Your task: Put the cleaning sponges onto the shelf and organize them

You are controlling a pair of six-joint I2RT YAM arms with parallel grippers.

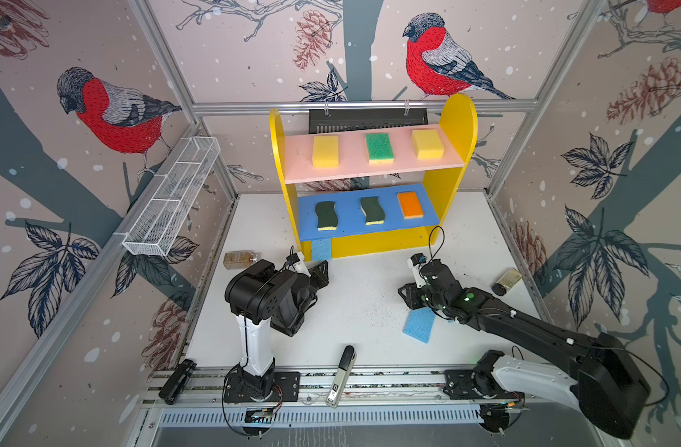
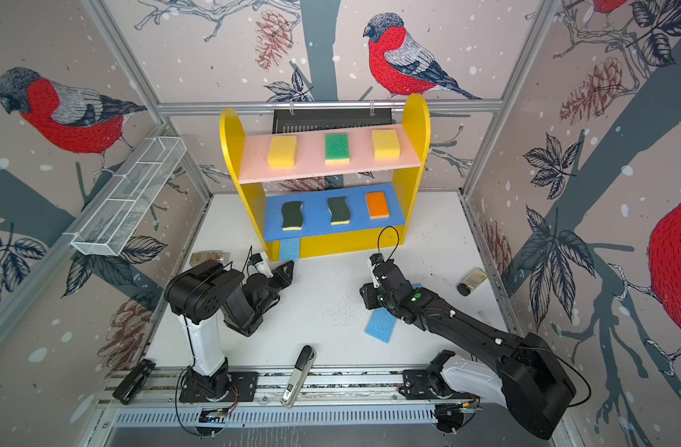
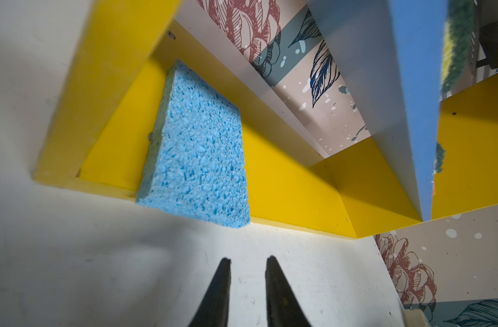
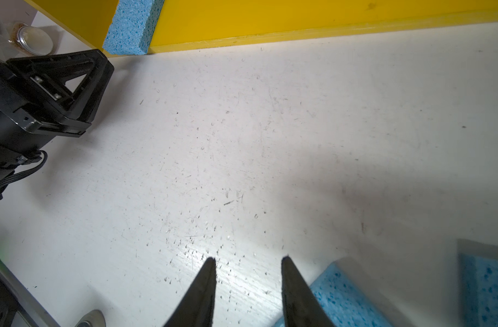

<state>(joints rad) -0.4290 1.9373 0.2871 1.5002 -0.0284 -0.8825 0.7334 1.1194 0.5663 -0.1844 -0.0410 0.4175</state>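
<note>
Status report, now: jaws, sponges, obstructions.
Left gripper empty, jaws nearly shut. Right gripper open, empty. Blue sponge on shelf base; two blue sponges on table. Nothing blocking.

Left tool [image 3: 247, 262] with jaws narrowly apart, empty; right tool [image 4: 247, 262] wider, empty.

Three walls [image 1: 253, 58] close in around the desk [image 1: 362, 309], all papered in pale pink with red-breasted birds, pinecones, dark leaves and grey-blue branches. Aluminium rails [image 1: 362, 105] frame the corners and run along the back wall. The desk top is white, scuffed and speckled with dark flecks, bright under even light. A slotted metal rail [image 1: 331, 418] runs along its near edge.
</note>
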